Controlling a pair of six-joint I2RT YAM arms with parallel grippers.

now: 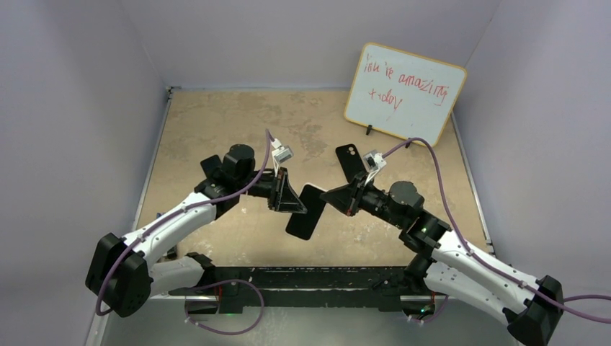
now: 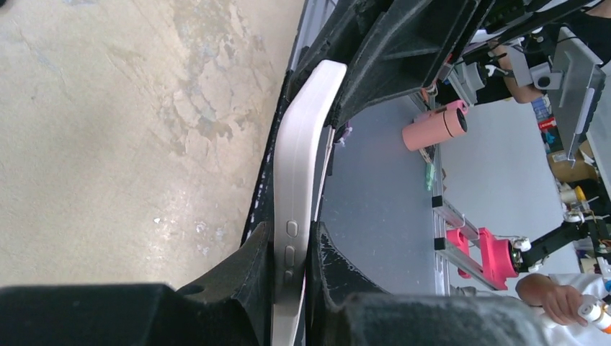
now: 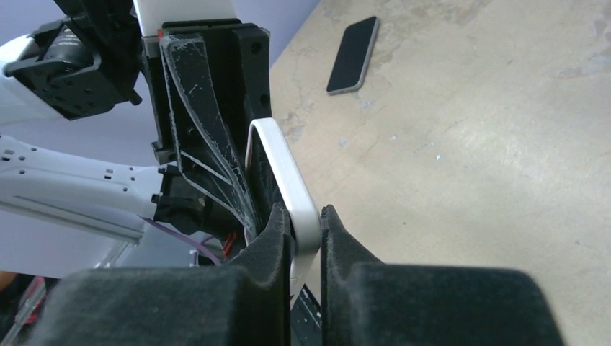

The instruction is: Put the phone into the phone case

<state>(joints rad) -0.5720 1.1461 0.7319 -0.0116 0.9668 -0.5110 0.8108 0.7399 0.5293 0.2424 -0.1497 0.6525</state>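
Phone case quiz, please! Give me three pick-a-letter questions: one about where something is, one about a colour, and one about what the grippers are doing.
1. Where is the phone?
A) lying on the table
B) inside the case
C) in a gripper

2. What colour is the whiteboard writing?
A) blue
B) red
C) green

3. Who holds the phone case?
A) nobody
B) one gripper only
C) both grippers

Answers:
1 B, it is inside the case, held up off the table.
2 B, the letters are red.
3 C, the left gripper and right gripper are each shut on its white edge.
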